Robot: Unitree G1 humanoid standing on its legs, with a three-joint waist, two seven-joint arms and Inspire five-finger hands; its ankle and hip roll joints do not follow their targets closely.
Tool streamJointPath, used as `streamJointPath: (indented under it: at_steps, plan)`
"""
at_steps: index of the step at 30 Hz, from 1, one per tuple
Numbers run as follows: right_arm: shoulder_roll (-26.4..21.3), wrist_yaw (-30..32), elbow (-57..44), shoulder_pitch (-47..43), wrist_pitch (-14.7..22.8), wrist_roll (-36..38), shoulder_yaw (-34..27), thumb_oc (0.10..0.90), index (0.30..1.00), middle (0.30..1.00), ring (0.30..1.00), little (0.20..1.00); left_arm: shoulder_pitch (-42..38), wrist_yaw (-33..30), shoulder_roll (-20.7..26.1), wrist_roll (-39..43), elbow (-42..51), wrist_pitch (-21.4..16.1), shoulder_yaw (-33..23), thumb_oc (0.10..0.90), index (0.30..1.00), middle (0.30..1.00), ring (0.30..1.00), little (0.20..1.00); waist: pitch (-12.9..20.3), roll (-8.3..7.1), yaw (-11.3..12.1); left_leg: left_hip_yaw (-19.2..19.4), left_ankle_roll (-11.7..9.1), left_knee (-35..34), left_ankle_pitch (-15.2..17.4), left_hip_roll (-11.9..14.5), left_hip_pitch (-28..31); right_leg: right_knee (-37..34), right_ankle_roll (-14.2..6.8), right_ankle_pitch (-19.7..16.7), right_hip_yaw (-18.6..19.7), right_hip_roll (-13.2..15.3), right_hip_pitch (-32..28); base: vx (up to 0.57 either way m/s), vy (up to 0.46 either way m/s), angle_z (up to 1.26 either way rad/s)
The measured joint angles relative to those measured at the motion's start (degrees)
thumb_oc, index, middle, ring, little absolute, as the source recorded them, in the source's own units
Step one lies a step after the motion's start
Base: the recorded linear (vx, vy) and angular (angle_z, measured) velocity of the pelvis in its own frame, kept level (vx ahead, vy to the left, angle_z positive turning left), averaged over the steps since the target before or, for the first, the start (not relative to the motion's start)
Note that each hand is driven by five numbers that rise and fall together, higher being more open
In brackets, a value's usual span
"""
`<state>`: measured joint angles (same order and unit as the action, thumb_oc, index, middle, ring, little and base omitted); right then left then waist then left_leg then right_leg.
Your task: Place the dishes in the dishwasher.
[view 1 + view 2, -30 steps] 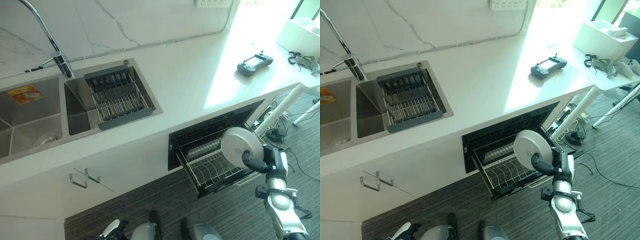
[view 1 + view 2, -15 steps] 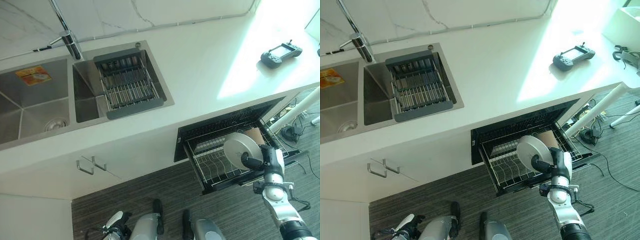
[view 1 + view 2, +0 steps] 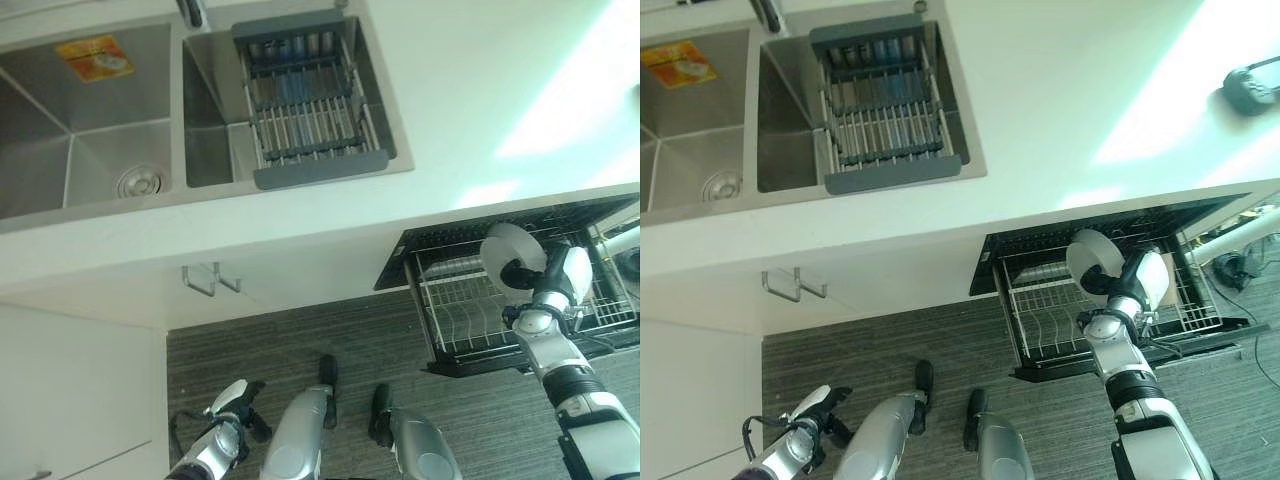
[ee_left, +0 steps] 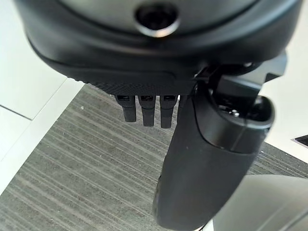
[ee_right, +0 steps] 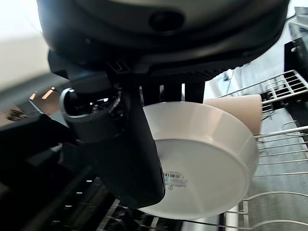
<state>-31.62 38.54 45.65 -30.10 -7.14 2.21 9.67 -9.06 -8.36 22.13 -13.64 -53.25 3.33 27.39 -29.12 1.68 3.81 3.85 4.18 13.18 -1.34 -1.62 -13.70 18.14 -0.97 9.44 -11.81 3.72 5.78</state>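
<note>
One white plate [image 5: 202,159] is all we carry. We judge it stiff, light, glossy enough to slip, and breakable if it knocks the wires, so a pinch across the rim, thumb on one face and fingers on the other, looks like the right hold. That is how our right hand [image 3: 1137,285] has it now, curled onto the rim and holding the plate on edge over the rack [image 3: 1045,320] of the open dishwasher [image 3: 440,240], near the rack's middle, under the counter's [image 3: 470,90] front edge. It is round and shallow, with a small printed label on the face turned toward the wrist, and a beige piece [image 5: 238,108] sits just behind it. Our left hand [image 4: 144,108] hangs over the floor [image 4: 82,173], fingers relaxed and empty.
</note>
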Motion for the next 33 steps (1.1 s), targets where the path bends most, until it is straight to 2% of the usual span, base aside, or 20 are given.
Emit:
streamJointPath:
  at_steps: [6,12,15,20,25,26,27,28,31,33]
  plan:
    - [2.1,8.4,0.2,-1.8,-2.1,0.1,0.4,0.400,0.300,0.300,0.300,0.300,-0.5,-0.3,0.0,3.4,-0.2,-1.6,0.9,0.800,0.900,0.900,0.900,0.900,-0.9,0.09,1.2,-0.1,0.6,0.1,-0.3,-0.5,-1.7,-0.1,-0.4,-0.2,-0.1,0.3,1.6,-0.02,0.061,0.03]
    - [2.6,15.7,3.4,-4.3,-4.1,0.0,1.6,0.400,0.300,0.300,0.300,0.300,-2.0,-1.4,-0.3,6.7,0.5,-3.1,2.9,0.800,0.900,0.900,0.900,0.900,-1.6,0.41,1.0,0.5,1.7,0.0,-1.1,-0.6,-4.6,0.8,-0.9,-0.7,0.4,0.6,5.1,-0.05,0.067,-0.04]
    - [3.6,19.6,5.1,-4.4,-4.3,-2.0,2.1,0.400,0.300,0.300,0.300,0.300,-2.9,-1.8,-0.3,6.7,0.3,-3.4,3.9,0.800,0.900,0.900,0.900,0.900,-1.7,0.36,1.0,0.4,1.5,-0.2,-1.5,-0.6,-6.1,0.8,-0.8,-1.0,0.4,0.6,6.8,-0.06,0.017,0.00]
    - [4.5,23.9,5.1,-6.0,-4.7,-6.8,5.5,0.400,0.300,0.300,0.300,0.300,-4.0,-2.7,-0.6,7.0,0.3,-3.4,4.5,0.800,0.900,0.900,0.900,0.900,-1.8,0.46,0.9,0.4,1.2,-1.4,-2.8,-0.4,-8.7,1.0,-0.8,-1.5,0.5,0.4,10.2,-0.04,0.015,-0.01]
    - [5.2,25.7,6.5,-7.2,-4.7,-8.9,7.5,0.400,0.300,0.300,0.300,0.300,-4.2,-3.8,-0.8,9.0,0.3,-3.4,5.0,0.800,0.900,0.900,0.900,0.900,-1.9,0.93,0.9,0.5,1.2,-1.7,-3.5,-0.3,-10.2,2.0,-0.6,-1.7,0.7,0.5,12.7,-0.01,0.007,-0.01]
    - [5.3,26.1,6.5,-7.3,-4.5,-9.1,7.8,0.493,0.439,0.439,0.439,0.439,-4.3,-4.2,-1.0,9.0,0.3,-3.4,5.1,0.800,0.900,0.900,0.900,0.900,-1.9,0.94,0.8,0.6,1.1,-1.9,-3.6,-0.3,-10.3,2.2,-0.6,-1.7,0.9,0.6,13.1,-0.03,0.009,-0.07]
    - [5.6,26.2,6.5,-7.5,-4.3,-9.3,8.2,0.555,0.533,0.533,0.533,0.533,-4.6,-4.9,-1.0,9.0,0.2,-3.5,5.3,0.800,0.900,0.900,0.900,0.900,-1.9,0.96,0.8,0.8,1.0,-2.7,-4.1,-0.3,-10.4,2.4,-0.6,-1.7,1.2,0.6,13.8,-0.03,0.008,-0.09]
    - [6.0,26.3,7.0,-7.7,-4.0,-10.2,8.8,0.800,0.900,0.900,0.900,0.900,-5.2,-5.0,-1.0,9.0,0.3,-3.5,6.2,0.800,0.900,0.900,0.900,0.900,-1.9,1.17,0.7,0.9,1.0,-3.1,-4.5,-0.3,-11.0,2.5,-0.5,-1.7,1.2,0.6,14.3,-0.03,0.002,-0.07]
    - [7.7,25.8,7.0,-7.8,-2.3,-11.7,11.0,0.800,0.900,0.900,0.900,0.900,-6.4,-5.1,-1.1,9.0,0.7,-4.0,6.3,0.800,0.900,0.900,0.900,0.900,-1.9,1.27,0.3,1.1,0.6,-3.6,-5.3,0.0,-12.5,3.4,-0.2,-1.9,1.5,0.6,16.6,-0.03,0.003,-0.05]
    - [9.0,22.8,7.1,-8.3,0.7,-10.8,11.9,0.800,0.900,0.900,0.900,0.900,-6.4,-5.4,-1.0,9.0,1.0,-3.9,6.3,0.800,0.900,0.900,0.900,0.900,-1.9,1.35,0.1,1.4,0.4,-3.7,-5.5,0.2,-13.1,3.9,0.0,-2.0,1.7,0.5,17.5,-0.03,0.007,-0.07]
